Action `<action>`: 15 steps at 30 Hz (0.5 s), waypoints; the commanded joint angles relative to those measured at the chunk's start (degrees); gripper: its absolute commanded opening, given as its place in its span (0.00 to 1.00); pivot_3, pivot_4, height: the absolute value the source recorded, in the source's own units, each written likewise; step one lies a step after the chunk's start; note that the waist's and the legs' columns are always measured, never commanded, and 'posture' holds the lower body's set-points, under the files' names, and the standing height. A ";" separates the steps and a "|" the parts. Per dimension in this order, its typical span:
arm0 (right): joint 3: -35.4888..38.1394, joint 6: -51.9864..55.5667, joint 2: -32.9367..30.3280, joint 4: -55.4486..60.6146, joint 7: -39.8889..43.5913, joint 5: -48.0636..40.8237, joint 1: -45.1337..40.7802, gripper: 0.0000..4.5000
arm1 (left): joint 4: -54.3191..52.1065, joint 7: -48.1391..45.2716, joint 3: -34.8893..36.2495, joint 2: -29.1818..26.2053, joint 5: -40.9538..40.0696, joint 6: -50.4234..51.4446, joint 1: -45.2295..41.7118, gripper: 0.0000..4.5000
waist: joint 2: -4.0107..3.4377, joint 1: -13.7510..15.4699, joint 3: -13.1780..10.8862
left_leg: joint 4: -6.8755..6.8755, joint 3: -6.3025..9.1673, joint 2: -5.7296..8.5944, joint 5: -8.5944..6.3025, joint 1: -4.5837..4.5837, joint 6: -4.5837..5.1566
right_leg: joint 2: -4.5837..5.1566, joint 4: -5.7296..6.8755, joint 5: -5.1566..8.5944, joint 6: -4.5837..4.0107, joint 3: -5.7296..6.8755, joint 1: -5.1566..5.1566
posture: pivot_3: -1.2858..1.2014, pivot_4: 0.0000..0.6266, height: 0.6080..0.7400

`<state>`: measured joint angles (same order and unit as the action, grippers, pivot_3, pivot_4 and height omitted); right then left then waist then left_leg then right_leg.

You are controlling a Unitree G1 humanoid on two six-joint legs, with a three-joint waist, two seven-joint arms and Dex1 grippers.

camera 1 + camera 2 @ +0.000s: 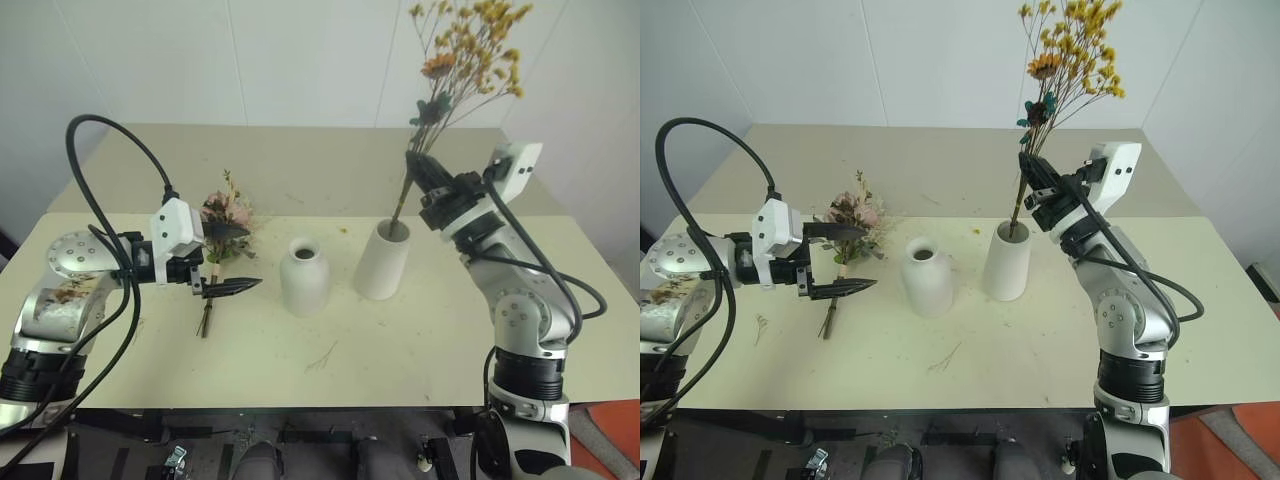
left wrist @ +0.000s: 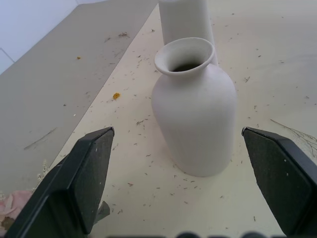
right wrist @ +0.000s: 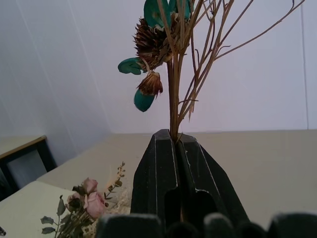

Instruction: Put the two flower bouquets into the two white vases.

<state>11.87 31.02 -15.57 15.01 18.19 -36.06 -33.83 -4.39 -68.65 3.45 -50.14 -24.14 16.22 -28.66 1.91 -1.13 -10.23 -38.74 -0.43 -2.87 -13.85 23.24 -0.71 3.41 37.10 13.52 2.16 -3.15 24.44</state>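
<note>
Right gripper [image 1: 1026, 163]: clamped on yellow bouquet [image 1: 1072, 50], stem ends inside cylinder vase [image 1: 1006, 262].
Left gripper [image 1: 845, 258]: jaws wide, empty, over rose bouquet [image 1: 852, 215] lying at table's [image 1: 1040, 350] left.
Bottle vase [image 1: 926, 277]: left of cylinder vase.

Yellow dried bouquet [image 1: 470, 50], pink rose bouquet [image 1: 225, 225], two matte white vases [image 1: 304, 275] [image 1: 382, 260], cream table [image 1: 420, 350], black gripper fingers [image 2: 84, 183].

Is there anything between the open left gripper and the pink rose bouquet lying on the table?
Nothing visible stands in the way. The left gripper, open, hovers right at the pink rose bouquet on the table; the bottle-shaped vase stands off to one side.
</note>
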 commanded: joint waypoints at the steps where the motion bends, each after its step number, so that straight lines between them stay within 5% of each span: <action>1: -0.64 -3.21 0.03 2.37 0.90 1.28 1.27 0.01 | -1.64 -0.09 2.23 -0.84 -0.90 -0.52 -0.91 1.00 | 0.00 0.01 0.00 | 0.00 0.00 0.00 0.00 0.00 0.00 | 0.00 0.00 0.00 0.00 0.00 0.00 | 0.52 0.24 1.00; 5: -1.82 -6.35 0.66 3.07 1.84 3.04 3.25 0.06 | -1.86 0.57 2.33 -0.39 -1.28 -0.43 -1.85 1.00 | 0.00 -0.01 0.00 | 0.00 0.00 0.00 0.00 -0.01 0.00 | 0.00 0.01 0.00 0.00 0.00 0.00 | 0.52 0.24 1.00; 15: -3.98 -7.97 -2.63 9.50 6.98 3.58 10.87 0.79 | -1.13 2.33 2.30 0.03 -0.10 -1.60 -1.63 1.00 | 0.00 0.09 0.00 | -0.01 0.01 0.00 0.00 -0.02 0.00 | 0.00 0.00 0.00 0.00 0.00 -0.02 | 0.52 0.24 1.00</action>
<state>7.42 24.29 -17.46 21.07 24.52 -32.65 -23.00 -4.40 -67.09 3.66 -50.01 -24.15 15.25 -29.59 1.91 -1.04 -10.23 -38.75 -0.42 -2.87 -13.85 23.20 -0.71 3.41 37.11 13.52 2.16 -3.15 24.41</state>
